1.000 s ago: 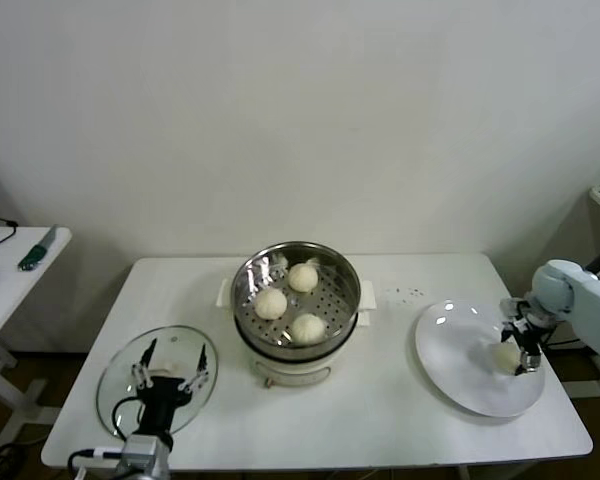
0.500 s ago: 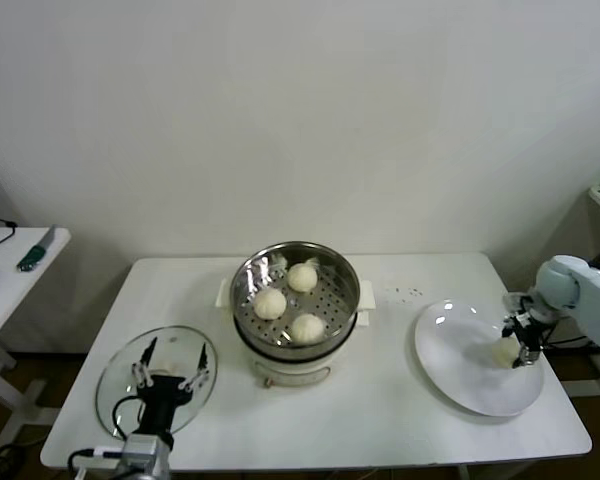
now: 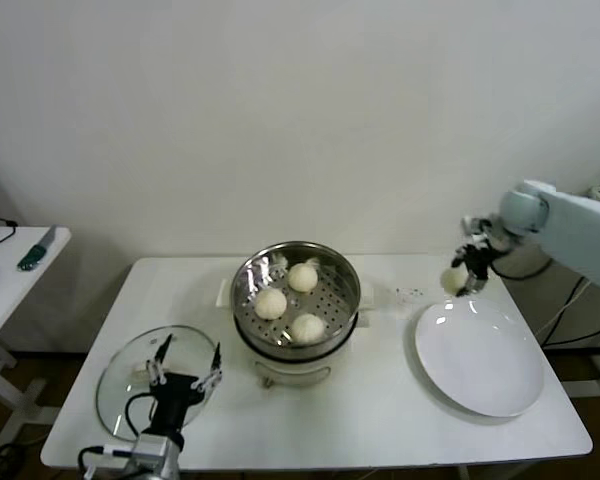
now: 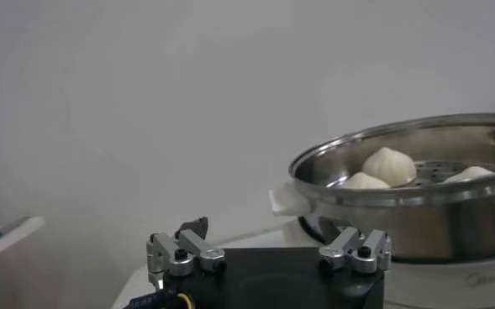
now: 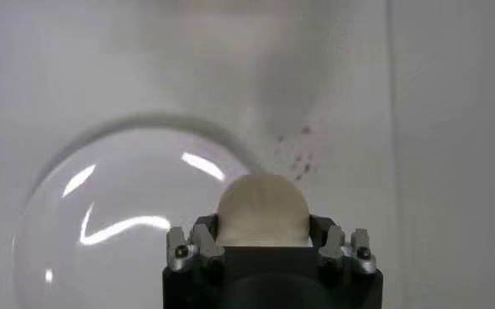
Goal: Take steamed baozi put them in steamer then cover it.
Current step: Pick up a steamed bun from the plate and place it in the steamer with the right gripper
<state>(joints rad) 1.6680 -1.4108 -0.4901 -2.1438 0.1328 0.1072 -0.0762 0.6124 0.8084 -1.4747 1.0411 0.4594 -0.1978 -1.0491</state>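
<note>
The steamer (image 3: 296, 262), a shiny steel pot on a white base, stands mid-table with three baozi (image 3: 302, 277) on its perforated tray. My right gripper (image 3: 470, 270) hangs in the air above the far edge of the white plate (image 3: 480, 355), shut on a fourth baozi (image 3: 452, 279). In the right wrist view that bun (image 5: 262, 210) fills the gap between the fingers (image 5: 203, 239). The glass lid (image 3: 130, 395) lies at the table's front left. My left gripper (image 3: 185, 378) hovers open over it, and its wrist view shows the steamer (image 4: 415, 197) from the side.
A small side table (image 3: 10, 270) with a few tools stands off to the left. Dark specks (image 3: 412, 293) dot the tabletop between steamer and plate. The plate (image 5: 104, 218) holds nothing.
My right gripper closed on the baozi, lifted it off the plate and carried it up and toward the steamer side. The left gripper shifted slightly right over the lid.
</note>
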